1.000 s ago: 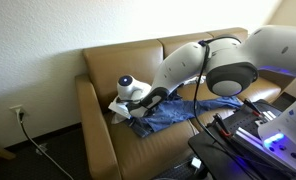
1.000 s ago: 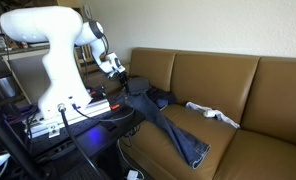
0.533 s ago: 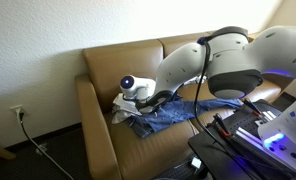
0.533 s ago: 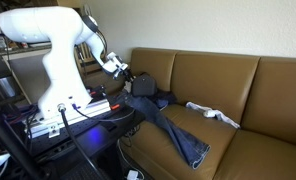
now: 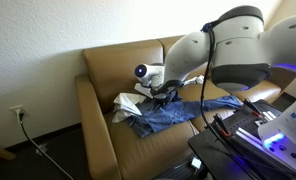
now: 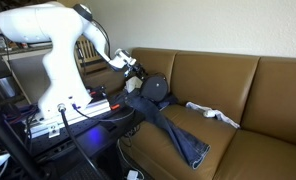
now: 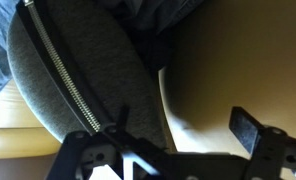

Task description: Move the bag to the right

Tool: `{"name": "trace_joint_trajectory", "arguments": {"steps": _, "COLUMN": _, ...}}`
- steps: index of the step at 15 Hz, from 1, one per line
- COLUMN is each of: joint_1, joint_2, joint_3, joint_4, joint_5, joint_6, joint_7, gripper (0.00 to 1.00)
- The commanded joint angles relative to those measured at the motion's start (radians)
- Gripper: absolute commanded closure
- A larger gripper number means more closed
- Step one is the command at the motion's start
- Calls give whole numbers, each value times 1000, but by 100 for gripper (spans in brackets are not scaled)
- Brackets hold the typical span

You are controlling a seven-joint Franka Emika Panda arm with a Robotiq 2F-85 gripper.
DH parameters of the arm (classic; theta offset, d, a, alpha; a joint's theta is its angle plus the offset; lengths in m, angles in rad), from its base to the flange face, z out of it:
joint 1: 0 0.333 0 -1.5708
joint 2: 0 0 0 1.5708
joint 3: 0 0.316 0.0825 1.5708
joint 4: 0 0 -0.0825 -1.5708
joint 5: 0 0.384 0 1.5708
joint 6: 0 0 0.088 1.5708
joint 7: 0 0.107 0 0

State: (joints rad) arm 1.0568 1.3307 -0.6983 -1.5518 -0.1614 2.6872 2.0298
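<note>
Arm and bag (image 6: 156,89) have slid further along the sofa (image 6: 213,75). Its fingers (image 7: 246,126) stand spread wide, gripping nothing; the bag lies against one, beside the jeans (image 6: 174,130).

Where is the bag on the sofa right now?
In an exterior view, the bag lies on the sofa seat nearest the robot, at the top end of the jeans, right next to the gripper.
</note>
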Motion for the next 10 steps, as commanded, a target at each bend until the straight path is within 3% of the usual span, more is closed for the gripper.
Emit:
{"name": "trace_joint_trajectory", "arguments": {"steps": 1, "joint_1": -18, "joint_2": -102, "joint_3": 22, "joint_4": -118, "joint_5": 29, "joint_6": 152, "joint_7": 66, "gripper": 0}}
{"name": "trace_joint_trajectory", "arguments": {"steps": 7, "joint_1": -22, "joint_2": -233, "joint_3": 19, "joint_4": -272, "joint_5": 174, "joint_6": 419, "joint_7": 87, "gripper": 0}}
{"name": "trace_joint_trajectory", "arguments": {"steps": 10, "joint_1": -70, "joint_2": -315, "joint_3": 67, "joint_4": -372, "joint_5": 272, "joint_6": 614, "joint_7": 26, "gripper": 0}}
